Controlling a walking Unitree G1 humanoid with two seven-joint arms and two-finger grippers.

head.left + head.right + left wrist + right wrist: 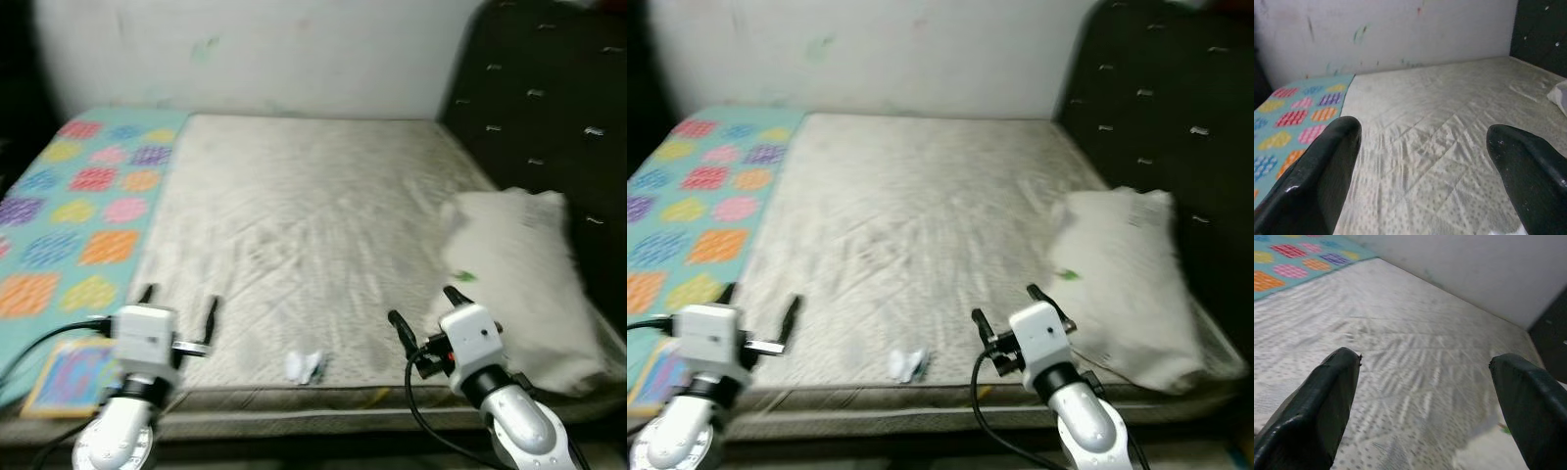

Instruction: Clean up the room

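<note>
1. Scene: bare quilted mattress (294,225) with a pillow (519,284) lying at its right side by the dark tufted headboard (549,108). A patterned blanket (78,206) covers the left strip, and a small coloured book or mat (69,377) lies at the near left corner.
2. Task's thing, as I judge it: a small crumpled white scrap (306,366), likely tissue, sitting on the mattress right at the near edge, between the two arms (about midway, roughly).
3. Left gripper (179,311): fingers spread wide, holding nothing, hovering over the near left part of the mattress. In the left wrist view, the left gripper (1425,161) looks across bare fabric, and a bit of white at the frame's edge may be the scrap.
4. Right gripper (423,311): also wide open and empty, hovering just beside the pillow's near end.
5. Step in hand (a judgement): approach and pick up the scrap. Either arm could reach it; the left looks the simpler choice.
6. Doing it well: centre the scrap between the fingers first, then come down from above until the tips nearly touch the fabric, and close fully since the thing is thin and soft.
7. Risks: pinching the mattress cover along with it, or nudging the scrap off the edge.
</note>
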